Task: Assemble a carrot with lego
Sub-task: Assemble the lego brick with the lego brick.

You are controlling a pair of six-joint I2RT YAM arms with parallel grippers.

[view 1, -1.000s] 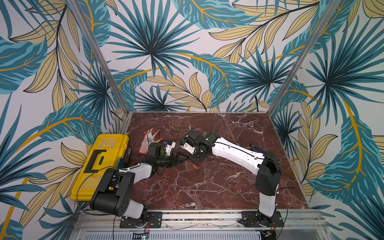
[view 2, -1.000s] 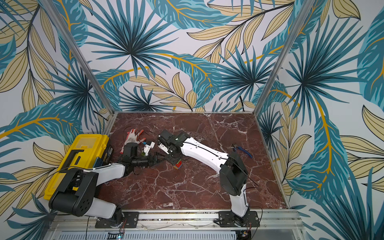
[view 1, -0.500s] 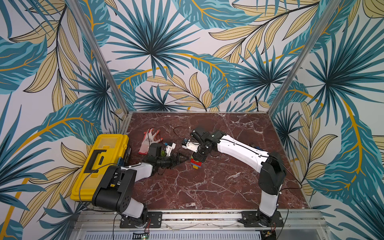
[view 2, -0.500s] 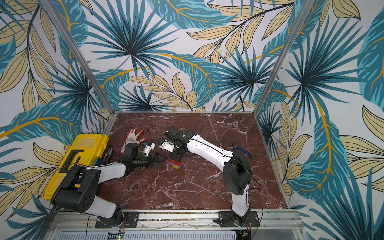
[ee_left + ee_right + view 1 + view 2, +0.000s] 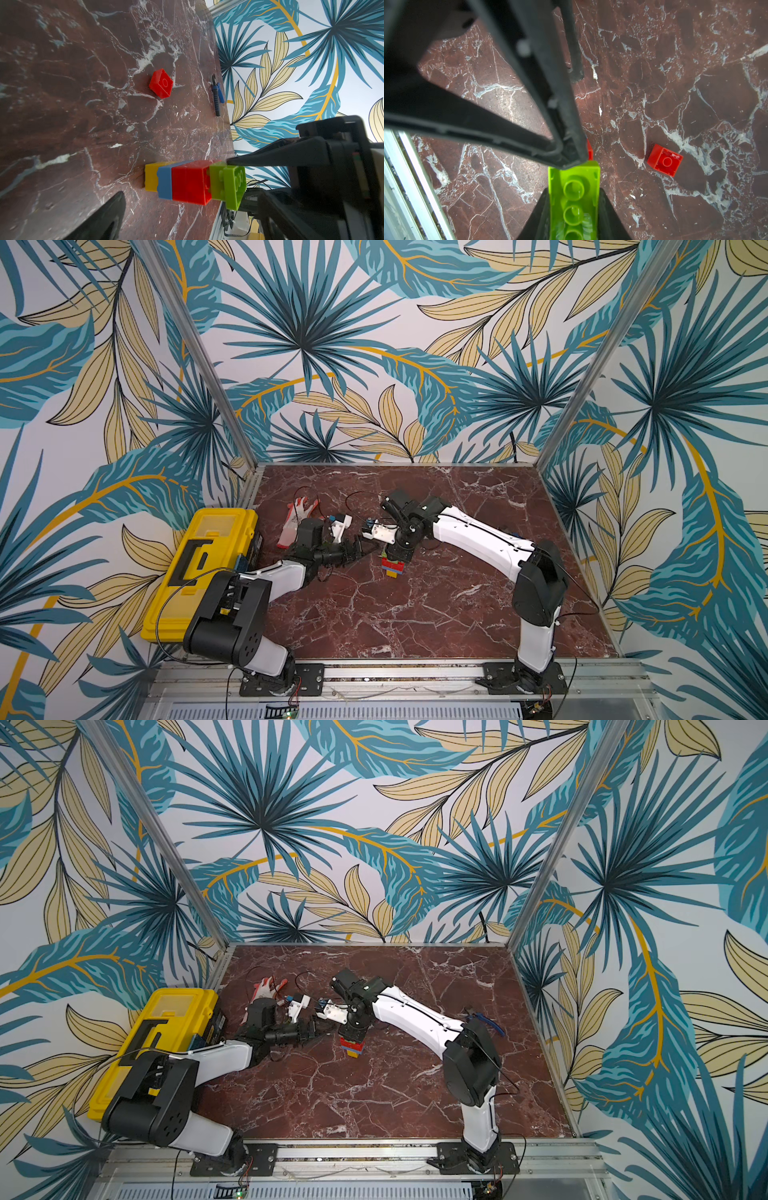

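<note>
Green brick (image 5: pixel 228 185) now tops the carrot stack (image 5: pixel 392 566), mid-counter (image 5: pixel 415 614).
Right hand (image 5: pixel 228 163), pinched shut, has swung over and presses it down; left hand (image 5: pixel 353 549) wide, empty. Loose red brick (image 5: pixel 161 83) remains.

Yellow toolbox (image 5: pixel 208 556); red-white glove (image 5: pixel 296 515) near it; blue-handled tool (image 5: pixel 217 97) well apart.

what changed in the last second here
The right arm's wrist tipped up, so the right end effector now points down onto the carrot, which shows more fully in both top views. It stays shut on the green brick; nothing was let go. Unchanged: the carrot's spot, the open left end effector beside it, the loose red brick, the toolbox.
</note>
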